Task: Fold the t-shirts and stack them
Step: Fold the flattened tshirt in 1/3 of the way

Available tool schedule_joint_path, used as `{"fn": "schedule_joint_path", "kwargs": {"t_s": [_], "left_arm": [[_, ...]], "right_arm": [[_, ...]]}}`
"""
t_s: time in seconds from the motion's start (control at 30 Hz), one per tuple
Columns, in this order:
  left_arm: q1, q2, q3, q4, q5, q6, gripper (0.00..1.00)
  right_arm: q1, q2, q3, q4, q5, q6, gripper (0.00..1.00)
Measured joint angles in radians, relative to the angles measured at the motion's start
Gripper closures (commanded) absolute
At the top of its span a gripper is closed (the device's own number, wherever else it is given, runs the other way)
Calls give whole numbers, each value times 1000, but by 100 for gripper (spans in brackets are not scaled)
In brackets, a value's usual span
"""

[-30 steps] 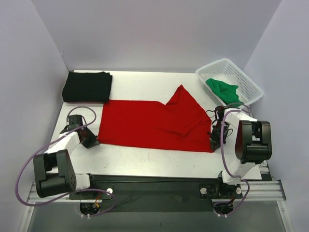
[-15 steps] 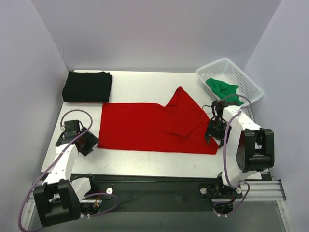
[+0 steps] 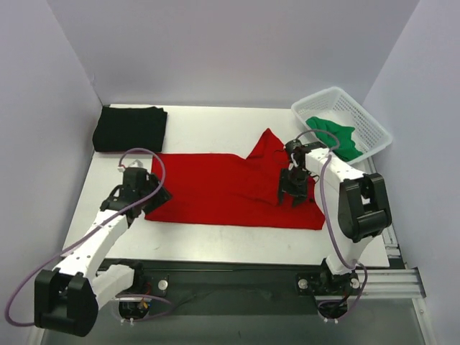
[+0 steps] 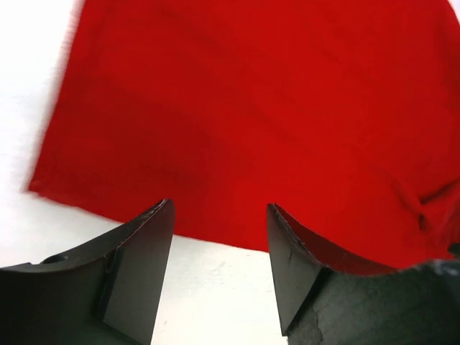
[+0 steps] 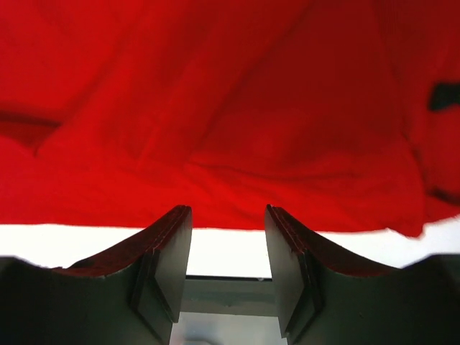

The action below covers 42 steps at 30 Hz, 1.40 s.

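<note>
The red t-shirt (image 3: 215, 188) lies spread across the middle of the table, with a flap folded up at its back right. My left gripper (image 3: 154, 196) sits at the shirt's left edge, open; in the left wrist view its fingers (image 4: 144, 259) frame bare white table with red cloth (image 4: 251, 108) just ahead. My right gripper (image 3: 292, 195) hovers over the shirt's right part, open and holding nothing, and red cloth (image 5: 230, 108) fills its wrist view beyond the fingertips. A folded black t-shirt (image 3: 131, 129) rests at the back left. The green t-shirt (image 3: 334, 134) lies bunched in the basket.
A white mesh basket (image 3: 313, 98) stands at the back right corner. White walls close in the table on three sides. The table's near edge and a metal rail (image 5: 227, 295) show past the right fingers. Bare table (image 3: 215, 133) lies behind the red shirt.
Both grippers have gone from shut to open. The left arm swung in from the table's left side to the shirt's left edge. The right arm moved from the shirt's right edge further in over it.
</note>
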Motion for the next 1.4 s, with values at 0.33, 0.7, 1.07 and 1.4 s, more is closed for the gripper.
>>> {"fn": "schedule_joint_path", "kwargs": {"t_s": [0.33, 0.7, 1.07, 1.4], "left_arm": [[-214, 295, 5, 245, -9, -26, 36], [-216, 305, -96, 361, -6, 3, 36], [-216, 153, -220, 384, -21, 37, 37], [-216, 56, -277, 363, -35, 26, 36]], "right_arm": [[22, 138, 57, 68, -31, -5, 58], [61, 219, 127, 100, -39, 1, 60], [73, 284, 267, 120, -63, 11, 61], [79, 356, 368, 127, -135, 63, 62]]}}
